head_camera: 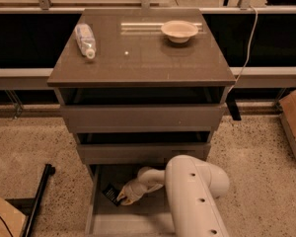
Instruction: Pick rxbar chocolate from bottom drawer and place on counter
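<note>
On the counter (pixel 143 63) the bottle (pixel 85 39) lies at the left and the bowl (pixel 179 30) stands at the back right, well apart. Below are two upper drawers (pixel 140 117), then the bottom drawer (pixel 138 215), pulled out in front. In it the bar (pixel 110 192) lies at the left, with the gripper (pixel 125 196) touching its right side.

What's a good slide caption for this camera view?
Gripper at the rxbar chocolate in the open bottom drawer; bowl and bottle on the counter.
</note>
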Controlling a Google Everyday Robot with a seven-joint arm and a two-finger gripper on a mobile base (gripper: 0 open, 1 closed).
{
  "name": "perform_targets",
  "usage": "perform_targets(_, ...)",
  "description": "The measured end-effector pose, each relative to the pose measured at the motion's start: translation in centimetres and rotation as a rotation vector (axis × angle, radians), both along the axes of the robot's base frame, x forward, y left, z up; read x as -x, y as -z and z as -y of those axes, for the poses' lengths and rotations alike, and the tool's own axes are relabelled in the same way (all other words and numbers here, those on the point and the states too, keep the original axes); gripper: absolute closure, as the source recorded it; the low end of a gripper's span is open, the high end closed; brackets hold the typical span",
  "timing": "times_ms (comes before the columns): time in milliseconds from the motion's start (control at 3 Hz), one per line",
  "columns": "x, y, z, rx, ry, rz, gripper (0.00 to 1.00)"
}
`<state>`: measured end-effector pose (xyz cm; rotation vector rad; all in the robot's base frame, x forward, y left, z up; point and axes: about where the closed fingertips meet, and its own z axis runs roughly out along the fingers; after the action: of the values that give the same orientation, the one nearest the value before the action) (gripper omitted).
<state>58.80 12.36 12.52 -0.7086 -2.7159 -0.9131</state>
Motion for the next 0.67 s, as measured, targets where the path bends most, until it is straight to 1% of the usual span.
perform_targets(333, 0.0, -5.3, -0.3, -0.041, -0.045, 0.149, 0.93)
perform_targets(667, 6.5, -7.6, -0.9, -0.089, -0.137, 0.175, 0.98)
